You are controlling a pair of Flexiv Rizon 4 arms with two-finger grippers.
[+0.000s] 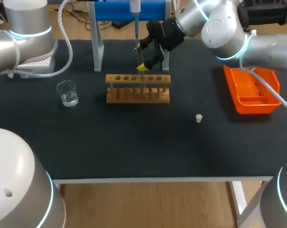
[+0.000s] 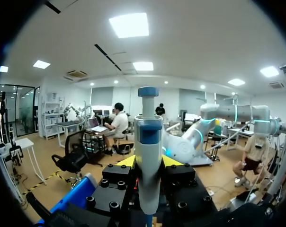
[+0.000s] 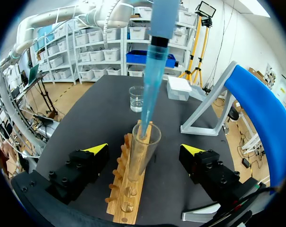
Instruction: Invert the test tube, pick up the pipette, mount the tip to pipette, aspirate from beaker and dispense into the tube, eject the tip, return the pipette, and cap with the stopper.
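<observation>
Wooden rack [image 1: 138, 94], clear glass tube [image 3: 144, 152], translucent blue plastic tip [image 3: 149, 92] — and a matt black tabletop [image 1: 134, 145].

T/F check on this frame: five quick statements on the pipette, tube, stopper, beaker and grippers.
1. The pipette tip is in the mouth of the test tube. True.
2. The right gripper is shut on the test tube. False: it is open, with its fingers apart on either side of the tube.
3. The stopper caps the test tube. False: it lies on the table, apart from the rack.
4. The left gripper holds the pipette. True.
5. The beaker stands upright, apart from the rack. True.
</observation>
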